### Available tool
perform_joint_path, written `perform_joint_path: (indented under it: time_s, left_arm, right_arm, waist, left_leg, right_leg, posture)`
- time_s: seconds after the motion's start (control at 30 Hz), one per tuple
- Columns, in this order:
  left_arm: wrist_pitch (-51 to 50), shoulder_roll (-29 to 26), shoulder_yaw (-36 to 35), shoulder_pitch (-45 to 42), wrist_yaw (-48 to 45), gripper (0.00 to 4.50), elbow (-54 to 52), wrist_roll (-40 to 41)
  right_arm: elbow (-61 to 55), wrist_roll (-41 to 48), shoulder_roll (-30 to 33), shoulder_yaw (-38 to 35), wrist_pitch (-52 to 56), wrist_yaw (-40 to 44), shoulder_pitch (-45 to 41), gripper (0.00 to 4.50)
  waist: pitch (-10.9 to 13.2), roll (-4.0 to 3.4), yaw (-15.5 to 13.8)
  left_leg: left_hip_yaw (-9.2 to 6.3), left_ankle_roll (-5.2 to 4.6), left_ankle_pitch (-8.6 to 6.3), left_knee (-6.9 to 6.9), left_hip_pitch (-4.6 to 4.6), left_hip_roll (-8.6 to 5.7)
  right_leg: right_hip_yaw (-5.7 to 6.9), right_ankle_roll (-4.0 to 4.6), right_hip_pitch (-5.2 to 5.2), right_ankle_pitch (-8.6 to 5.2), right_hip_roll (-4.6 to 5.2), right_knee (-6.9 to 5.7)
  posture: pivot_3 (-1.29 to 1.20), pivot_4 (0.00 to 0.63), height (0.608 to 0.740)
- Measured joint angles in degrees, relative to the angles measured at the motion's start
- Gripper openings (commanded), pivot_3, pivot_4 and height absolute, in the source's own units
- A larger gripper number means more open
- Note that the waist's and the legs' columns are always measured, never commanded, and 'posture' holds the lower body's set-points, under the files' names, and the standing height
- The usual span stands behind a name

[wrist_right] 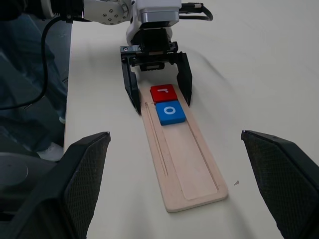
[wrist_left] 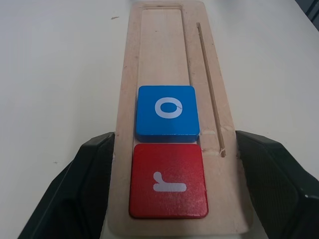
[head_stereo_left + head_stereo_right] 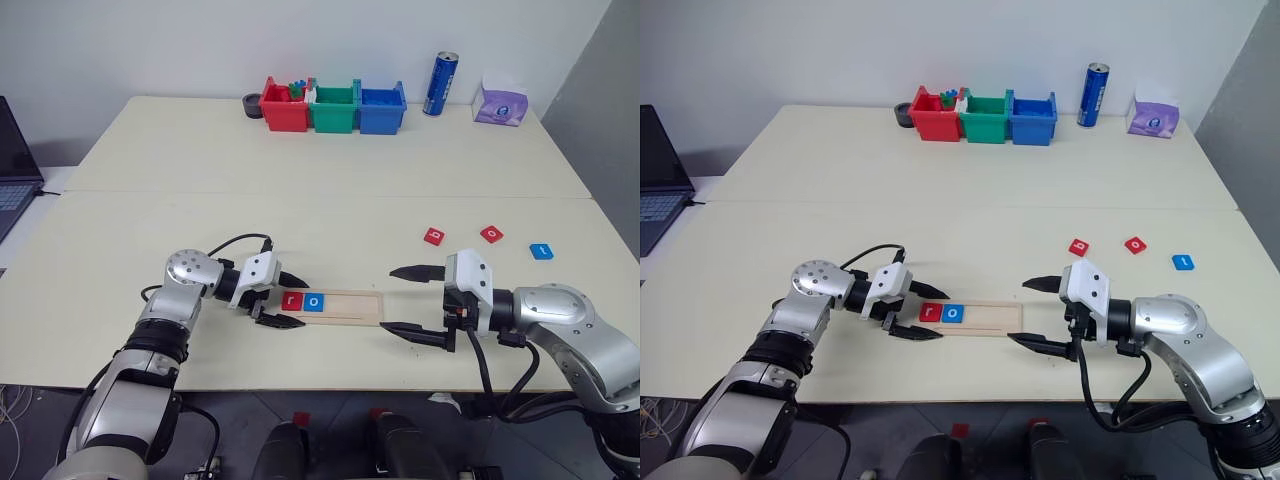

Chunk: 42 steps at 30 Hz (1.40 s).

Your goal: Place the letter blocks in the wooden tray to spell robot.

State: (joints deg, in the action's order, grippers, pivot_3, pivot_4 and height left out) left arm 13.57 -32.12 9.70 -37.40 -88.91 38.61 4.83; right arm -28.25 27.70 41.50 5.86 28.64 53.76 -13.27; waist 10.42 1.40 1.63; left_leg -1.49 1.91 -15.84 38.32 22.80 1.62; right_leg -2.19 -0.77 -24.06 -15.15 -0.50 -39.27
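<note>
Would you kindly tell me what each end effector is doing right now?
Left end effector: open, holding nothing, fingers straddling the near end of the wooden tray.
Right end effector: open, holding nothing, at the tray's other end.

Pale bare-wood tray (image 2: 169, 50), smooth matt tiles (image 2: 168, 180), perhaps plastic

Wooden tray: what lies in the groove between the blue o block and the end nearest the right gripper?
Nothing: in the right wrist view, the wooden tray is bare from the blue o block to that end, facing the open right gripper.
</note>
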Motion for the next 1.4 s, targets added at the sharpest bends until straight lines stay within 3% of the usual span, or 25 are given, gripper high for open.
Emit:
perform_joint_path:
  time_s: [0.07,0.4,0.57,0.77,1.0,1.17,1.4]
  left_arm:
    - [-0.03,0.00,0.00,0.00,0.07,4.47,0.00,0.00]
    - [-2.43,-0.38,0.00,0.79,-0.25,4.47,-3.30,0.84]
    - [-7.73,-4.73,-0.11,1.06,-2.46,4.47,-10.57,2.82]
    - [-13.95,-6.44,-3.52,0.78,1.04,4.47,-16.95,6.53]
    - [-25.16,-0.54,-7.24,3.93,13.56,4.47,-30.02,12.85]
    - [-31.07,0.82,-5.36,8.06,17.01,4.47,-38.54,14.85]
    - [-32.35,2.16,-5.24,8.74,21.13,4.47,-41.39,15.41]
  right_arm:
    - [0.23,-0.04,-0.08,0.02,-0.09,0.10,-0.34,4.50]
    - [1.93,0.17,-1.12,0.02,0.09,0.25,-1.92,4.50]
    - [2.15,0.62,-1.57,-0.40,1.21,-0.58,-2.70,4.50]
    - [3.46,1.66,-5.21,-4.97,4.16,-7.27,-2.95,4.50]
    - [20.18,-6.95,-13.41,-5.16,-1.03,-18.93,-6.52,4.50]
    - [35.89,-11.28,-13.84,-5.07,-9.76,-17.92,-10.72,4.50]
    - [49.69,-14.78,-13.83,-4.67,-18.34,-14.18,-16.85,4.50]
  waist:
    - [0.00,0.00,0.00]
    - [0.01,0.01,0.02]
    - [0.01,0.01,0.16]
    - [0.01,0.01,0.09]
    - [0.00,0.01,0.15]
    - [0.01,0.00,0.20]
    - [0.01,0.00,0.20]
  left_leg:
    - [0.00,0.00,0.00,0.05,0.00,0.00]
    - [-0.02,-0.01,-0.01,0.52,0.00,-0.01]
    - [-0.01,-0.01,-0.01,0.54,-0.06,0.03]
    - [-0.02,0.00,0.00,0.56,-0.04,0.04]
    - [0.05,0.00,0.00,0.56,-0.06,0.02]
    - [0.03,0.00,0.00,0.54,-0.06,0.04]
    - [0.08,0.00,0.00,0.54,-0.09,0.03]
  right_leg:
    - [0.00,0.00,0.00,0.00,0.00,-0.05]
    - [-0.03,-0.01,0.00,-0.01,-0.02,-0.53]
    - [-0.07,-0.01,-0.01,-0.02,-0.08,-0.64]
    - [-0.07,-0.01,0.00,-0.02,-0.07,-0.65]
    - [-0.17,-0.01,-0.02,-0.01,-0.04,-0.66]
    - [-0.20,0.01,-0.04,0.00,-0.05,-0.68]
    - [-0.20,0.01,-0.02,0.00,-0.05,-0.68]
  posture:
    - [0.00,0.150,0.740]
    - [0.00,0.150,0.740]
    - [0.00,0.150,0.740]
    - [0.00,0.150,0.740]
    - [0.00,0.150,0.740]
    - [0.00,0.150,0.740]
    - [0.00,0.150,0.740]
